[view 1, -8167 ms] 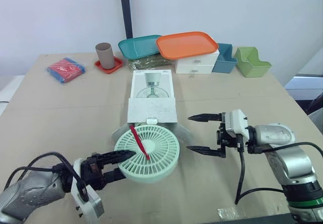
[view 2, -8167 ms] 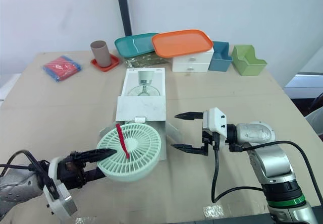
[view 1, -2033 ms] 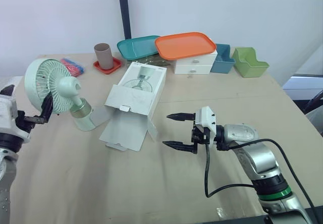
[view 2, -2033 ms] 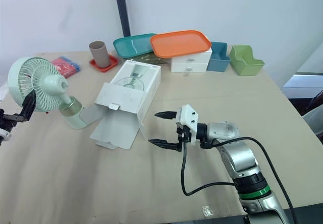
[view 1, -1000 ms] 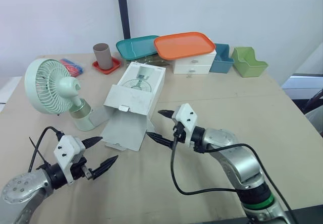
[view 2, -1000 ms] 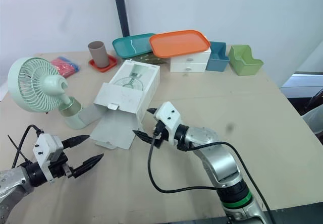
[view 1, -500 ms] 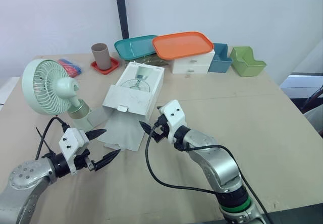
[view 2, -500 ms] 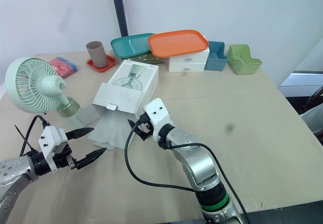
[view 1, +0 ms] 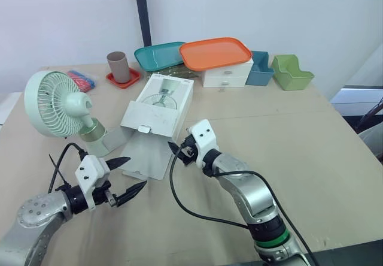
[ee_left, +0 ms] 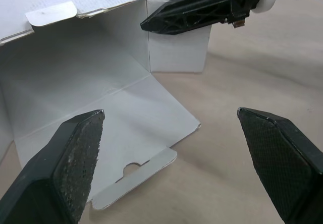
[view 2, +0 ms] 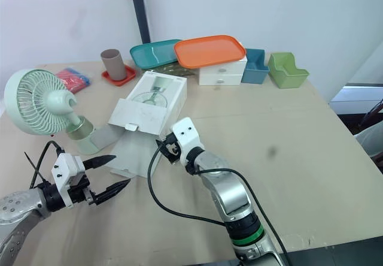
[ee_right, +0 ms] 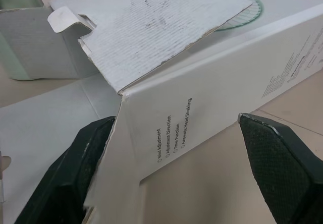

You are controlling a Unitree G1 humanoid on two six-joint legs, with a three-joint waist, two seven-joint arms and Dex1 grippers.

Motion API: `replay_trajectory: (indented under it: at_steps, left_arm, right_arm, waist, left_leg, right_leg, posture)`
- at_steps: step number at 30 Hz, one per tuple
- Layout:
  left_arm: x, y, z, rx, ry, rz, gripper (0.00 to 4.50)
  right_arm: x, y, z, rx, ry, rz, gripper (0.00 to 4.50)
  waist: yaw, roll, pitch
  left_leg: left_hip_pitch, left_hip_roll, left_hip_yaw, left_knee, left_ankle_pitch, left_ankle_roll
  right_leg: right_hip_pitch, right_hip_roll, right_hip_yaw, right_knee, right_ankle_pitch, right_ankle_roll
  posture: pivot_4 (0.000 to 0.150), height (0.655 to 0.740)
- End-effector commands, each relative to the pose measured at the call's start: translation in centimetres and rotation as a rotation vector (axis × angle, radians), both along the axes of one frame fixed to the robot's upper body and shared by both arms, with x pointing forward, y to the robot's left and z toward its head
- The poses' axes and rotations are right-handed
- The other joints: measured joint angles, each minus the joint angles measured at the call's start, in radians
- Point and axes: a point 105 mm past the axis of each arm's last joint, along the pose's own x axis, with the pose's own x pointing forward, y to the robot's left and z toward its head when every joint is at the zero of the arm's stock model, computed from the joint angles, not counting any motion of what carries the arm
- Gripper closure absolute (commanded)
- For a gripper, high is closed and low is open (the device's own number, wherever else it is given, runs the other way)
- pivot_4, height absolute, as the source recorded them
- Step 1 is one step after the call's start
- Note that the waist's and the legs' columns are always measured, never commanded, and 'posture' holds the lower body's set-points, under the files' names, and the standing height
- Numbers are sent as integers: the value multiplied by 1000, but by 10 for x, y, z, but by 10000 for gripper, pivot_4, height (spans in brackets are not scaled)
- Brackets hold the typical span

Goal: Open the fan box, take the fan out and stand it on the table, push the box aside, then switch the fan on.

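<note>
Right wrist view: R gripper (ee_right: pixel 175 119) wide, straddling box (ee_right: pixel 227 77).

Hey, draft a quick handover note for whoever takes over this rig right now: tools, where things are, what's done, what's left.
Left tool: open, empty, low over the beige table, in front of the box's flaps.
Right tool: open, straddling the near right corner of the white cardboard fan box, which lies flat with its flaps open toward the robot.
Pale green desk fan: out of the box, upright on the table to the box's left.
Done: box opened, fan out and standing.
Left: push the box aside, then switch the fan on.
</note>
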Motion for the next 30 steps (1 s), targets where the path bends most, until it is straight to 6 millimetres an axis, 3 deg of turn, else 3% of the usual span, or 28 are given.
replay_trajectory:
  at_steps: [1,9,12,18,24,30]
  left_arm:
    - [0,-5,8,7,-38,-15,0]
    - [1,-7,10,3,-42,-12,0]
    - [3,-7,11,-1,-47,-5,0]
    - [6,-10,12,-10,-53,1,0]
    - [8,-11,11,-20,-58,12,0]
    - [13,-11,12,-36,-64,25,0]
  right_arm:
    - [1,10,7,25,-23,15,6089]
    - [10,12,-2,45,36,-50,6089]
    - [18,2,-4,60,52,-118,15158]
    - [26,-12,-5,44,41,-180,43589]
    - [30,-28,-6,22,29,-212,44693]
    - [32,-56,-3,20,-1,-227,44693]
  waist:
    - [0,0,0]
    - [0,0,0]
    - [0,0,0]
    - [0,0,0]
    - [0,0,0]
    - [0,0,0]
  left_leg:
    - [0,0,0,0,0,0]
    - [0,0,0,0,0,0]
    - [0,0,0,0,0,0]
    - [0,0,0,0,0,0]
    - [0,0,0,0,0,0]
    - [0,0,0,0,0,0]
  right_leg:
    - [0,0,0,0,0,0]
    - [0,0,0,0,0,0]
    - [0,0,0,0,0,0]
    - [0,0,0,0,0,0]
    - [0,0,0,0,0,0]
    - [0,0,0,0,0,0]
  posture:
    - [1500,7400]
    - [1500,7400]
    - [1500,7400]
    - [1500,7400]
    - [1500,7400]
    - [1500,7400]
